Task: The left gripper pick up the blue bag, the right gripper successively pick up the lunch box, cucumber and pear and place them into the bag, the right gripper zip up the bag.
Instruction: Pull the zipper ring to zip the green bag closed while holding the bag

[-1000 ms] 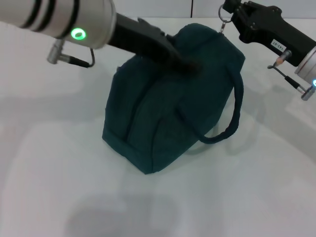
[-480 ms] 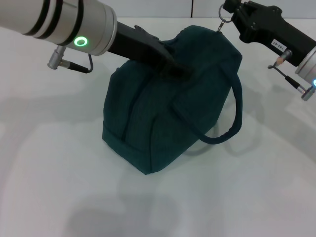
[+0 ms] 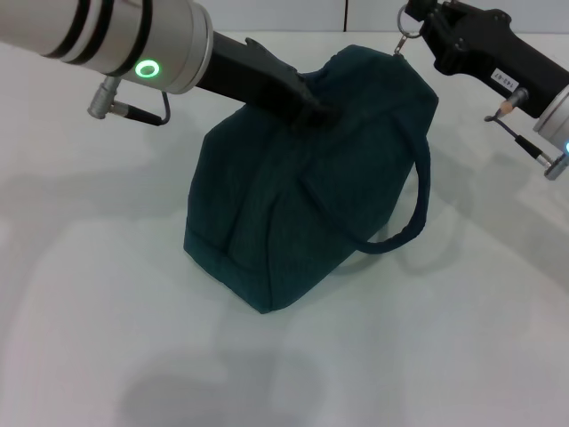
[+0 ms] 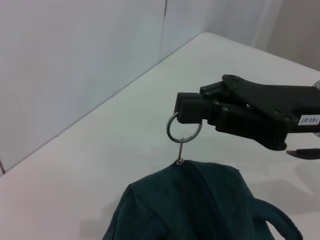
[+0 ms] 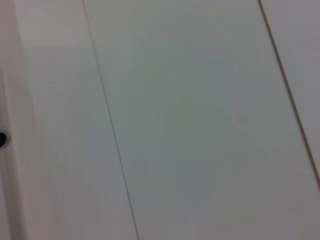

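A pale panelled wall (image 5: 190, 120) crossed by thin slanted seams (image 5: 107, 120) fills the view.

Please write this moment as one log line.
stage: zipping | right tool: shut on ring pull | left tool: on blue bag top | bag: closed

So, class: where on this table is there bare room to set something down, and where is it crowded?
Bare table lies in front of the blue bag and to its left. It is crowded at the bag's top: the left gripper is closing on the fabric, and the right gripper holds the zipper ring.
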